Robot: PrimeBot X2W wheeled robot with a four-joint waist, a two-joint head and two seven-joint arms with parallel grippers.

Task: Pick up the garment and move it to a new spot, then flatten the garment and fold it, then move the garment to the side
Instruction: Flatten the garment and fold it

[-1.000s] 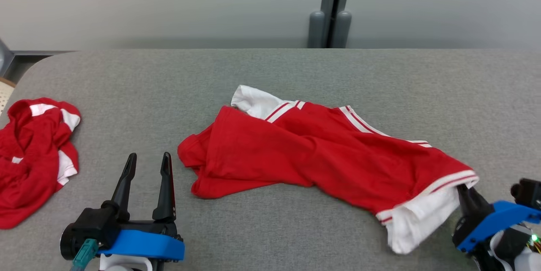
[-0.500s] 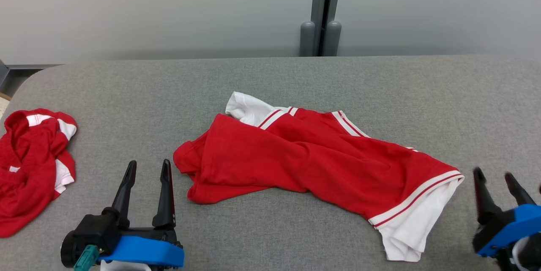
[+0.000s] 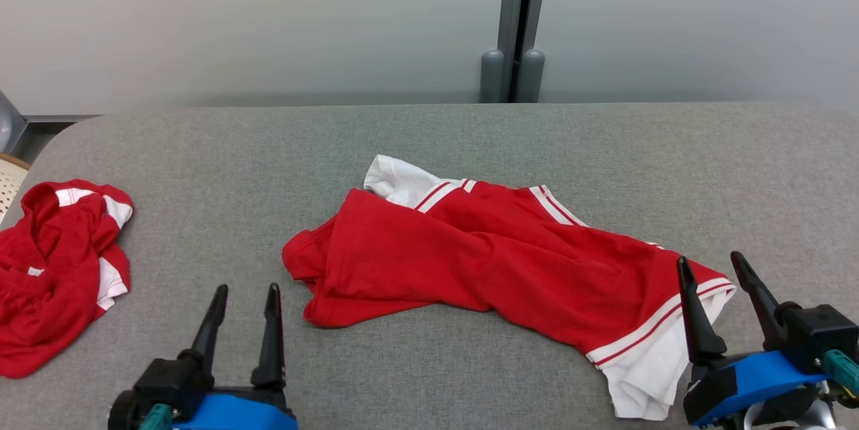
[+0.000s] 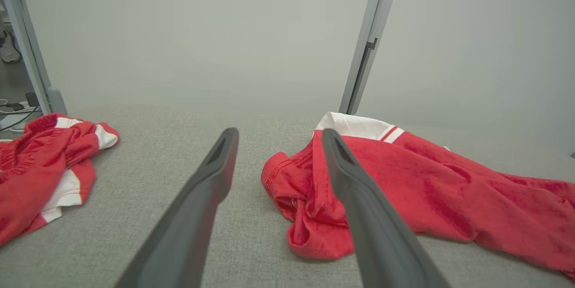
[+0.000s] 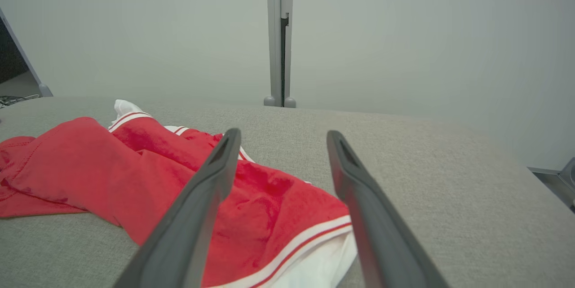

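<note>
Garment (image 3: 496, 262) lies rumpled at middle of surface (image 3: 429, 141), red with white trim. My right end effector (image 3: 708, 259) spread apart, empty, near its white hem; my left end effector (image 3: 247, 287) parted, empty, near its red corner.

Bare grey surface (image 3: 221, 168) across upper frame; crumpled garment (image 3: 496, 262) blocking centre, second red heap (image 3: 60, 276) at left edge.
</note>
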